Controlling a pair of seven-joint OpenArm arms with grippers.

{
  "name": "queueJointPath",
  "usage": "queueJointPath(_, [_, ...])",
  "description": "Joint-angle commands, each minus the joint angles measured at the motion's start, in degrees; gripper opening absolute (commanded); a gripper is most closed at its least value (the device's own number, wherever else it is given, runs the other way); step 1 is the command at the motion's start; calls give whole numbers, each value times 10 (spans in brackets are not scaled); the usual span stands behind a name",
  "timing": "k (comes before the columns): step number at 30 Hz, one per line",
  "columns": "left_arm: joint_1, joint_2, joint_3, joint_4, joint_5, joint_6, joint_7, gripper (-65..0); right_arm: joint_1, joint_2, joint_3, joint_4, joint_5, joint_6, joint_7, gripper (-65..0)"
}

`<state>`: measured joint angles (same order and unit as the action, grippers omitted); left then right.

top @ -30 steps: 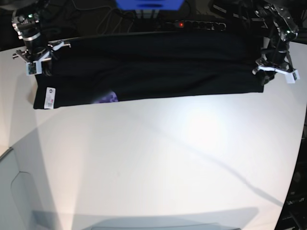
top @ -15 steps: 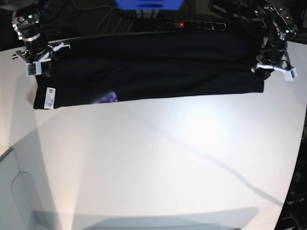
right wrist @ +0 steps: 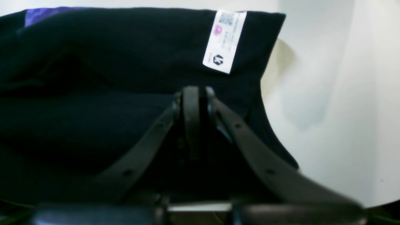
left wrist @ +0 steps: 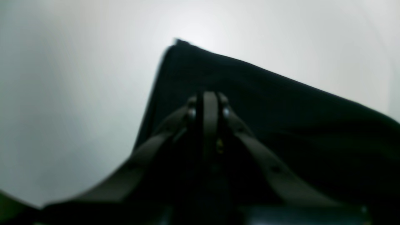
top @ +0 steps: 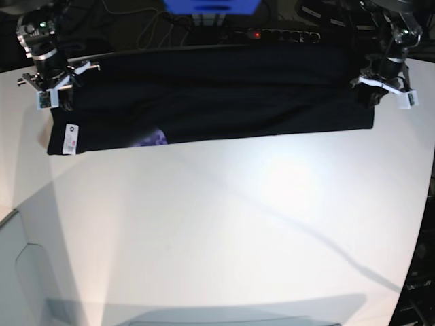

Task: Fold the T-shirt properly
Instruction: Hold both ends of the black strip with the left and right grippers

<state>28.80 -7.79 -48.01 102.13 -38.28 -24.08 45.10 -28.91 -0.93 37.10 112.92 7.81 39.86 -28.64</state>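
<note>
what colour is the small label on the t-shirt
White, with a pink mark and dark print; the label on the black T-shirt shows best in the right wrist view.

- Base view looks down from high in front, taking in the whole white table (top: 224,231).
- Each wrist view sits close behind its own gripper, facing along the fingers.
- All three share the large black cloth T-shirt (top: 217,95).

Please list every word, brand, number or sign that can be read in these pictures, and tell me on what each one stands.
No text can be read as words.
White label on the T-shirt: a small black logo mark, a pink mark and a code-like square; the print is too blurred to read.
The same label in the base view: too small to read.
White tags on the arms: no print can be made out.
</note>
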Motion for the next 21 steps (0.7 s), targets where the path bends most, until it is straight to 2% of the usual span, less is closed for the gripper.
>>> queueJointPath(1, [7, -12, -4, 5, 4, -11, -9, -649, -1, 5, 4, 9, 7, 1, 13, -650])
queueJointPath(4, [7, -15, -4, 3, 32, -16, -8, -626, -1, 4, 4, 9, 7, 1, 13, -650])
queueJointPath(9, [17, -15, -5, 3, 50, -21, -8, -462, -1, 4, 5, 9, 7, 1, 13, -650])
queueJointPath(11, [25, -15, -5, 3, 49, -20, -8, -415, -1, 4, 6, 9, 7, 1, 13, -650])
queueJointPath(16, [31, -16, -7, -16, 49, -19, -9, -408, -1, 4, 7, 9, 8, 1, 13, -650])
queueJointPath(21, [27, -16, -41, -43, 46, -20, -9, -407, -1, 5, 7, 10, 8, 1, 13, -650])
